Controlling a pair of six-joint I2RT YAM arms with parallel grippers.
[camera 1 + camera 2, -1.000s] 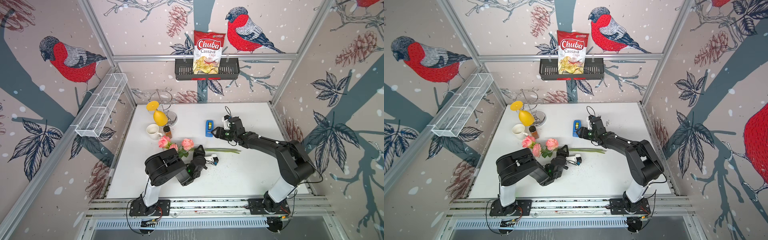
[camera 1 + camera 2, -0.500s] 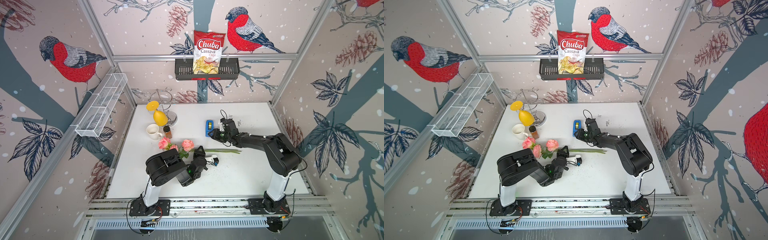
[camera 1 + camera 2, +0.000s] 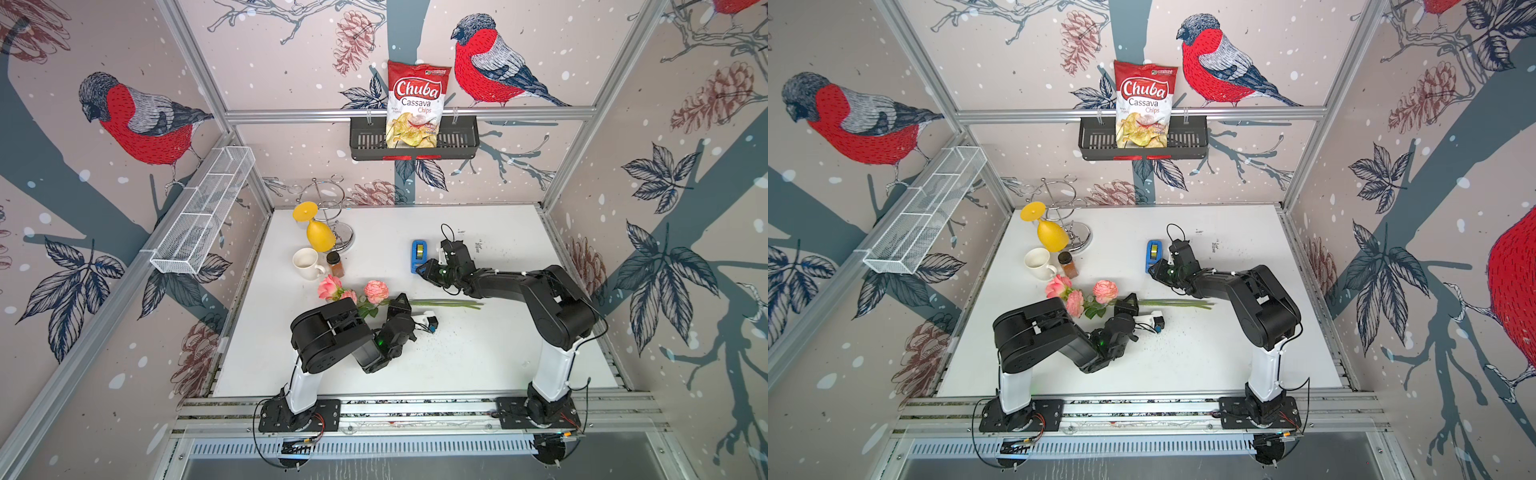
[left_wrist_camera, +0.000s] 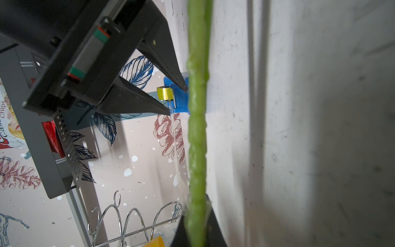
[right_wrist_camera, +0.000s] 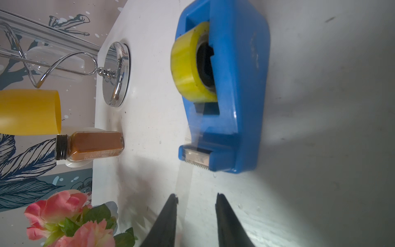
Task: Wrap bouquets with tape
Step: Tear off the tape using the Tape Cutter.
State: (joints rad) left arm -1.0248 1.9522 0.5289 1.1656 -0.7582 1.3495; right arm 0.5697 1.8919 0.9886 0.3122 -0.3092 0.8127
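Left gripper (image 3: 401,304) clamped on bouquet (image 3: 376,289) stems. Bouquet lies on table (image 3: 478,353), long axis crosswise: blooms toward robot's left, stem ends toward its right. Right gripper (image 5: 196,195) jaws apart, tips facing tape dispenser (image 5: 235,85) cutter end, just short.

The bouquet stems (image 4: 197,139) sit clamped in the left tool (image 4: 197,213); right tool (image 4: 178,100) parted beside the tape dispenser (image 4: 181,105).

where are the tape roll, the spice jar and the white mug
tape roll (image 5: 188,64), right wrist view, yellow outer face
spice jar (image 5: 96,145), right wrist view, brown glass body
white mug (image 3: 304,261), in a top view, inside of the cup
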